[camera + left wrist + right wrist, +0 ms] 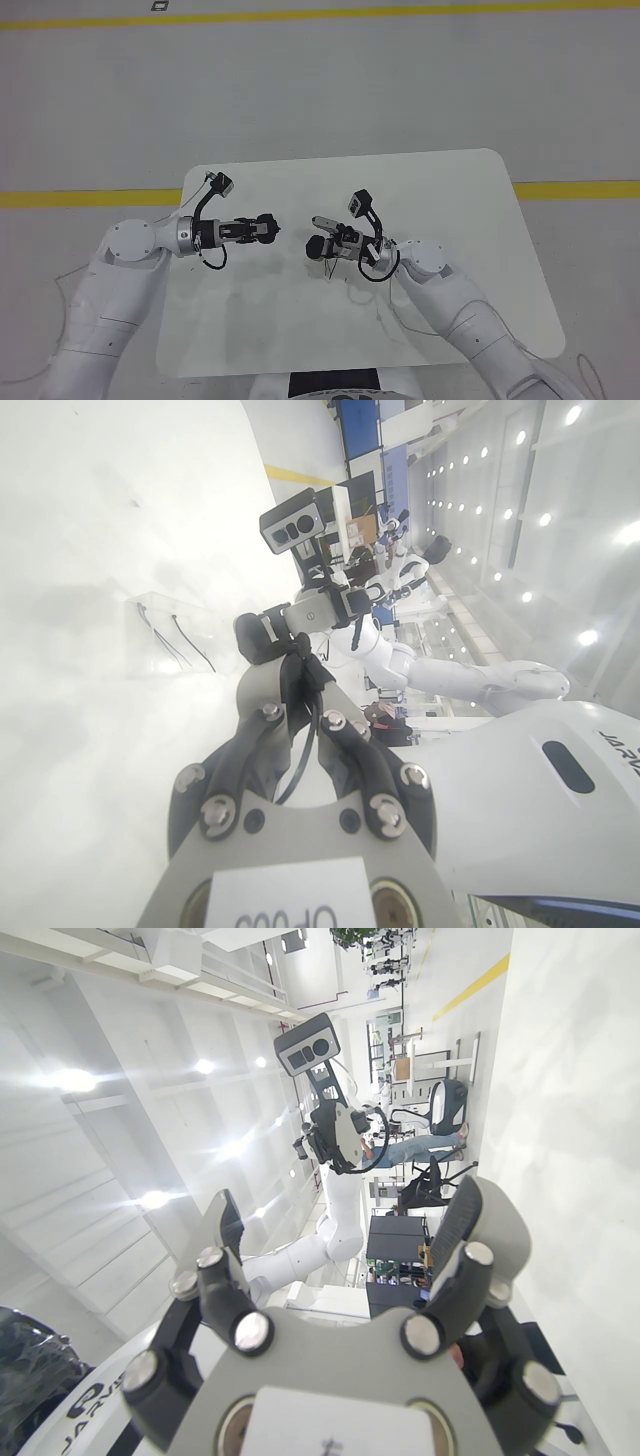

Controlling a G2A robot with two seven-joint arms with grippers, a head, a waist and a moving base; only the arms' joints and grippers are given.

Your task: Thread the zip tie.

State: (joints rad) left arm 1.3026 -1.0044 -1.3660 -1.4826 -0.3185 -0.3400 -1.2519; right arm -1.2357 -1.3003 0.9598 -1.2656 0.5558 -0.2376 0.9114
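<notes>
My left gripper (299, 660) is shut on a black zip tie (308, 747), whose strap curves back between the fingers toward the wrist. In the top view this gripper (273, 228) hangs over the left part of the white table (450, 200), pointing at my right gripper (313, 236) a short gap away. The right gripper (345, 1223) is open with nothing between its ribbed pads (457, 1220). From the left wrist view, the right gripper (256, 641) sits just beyond the left fingertips, level with them.
A clear box (162, 635) holding spare black zip ties (192, 647) stands on the table under the right arm. The table's far half and right side are bare. A yellow floor line (560, 189) runs behind the table.
</notes>
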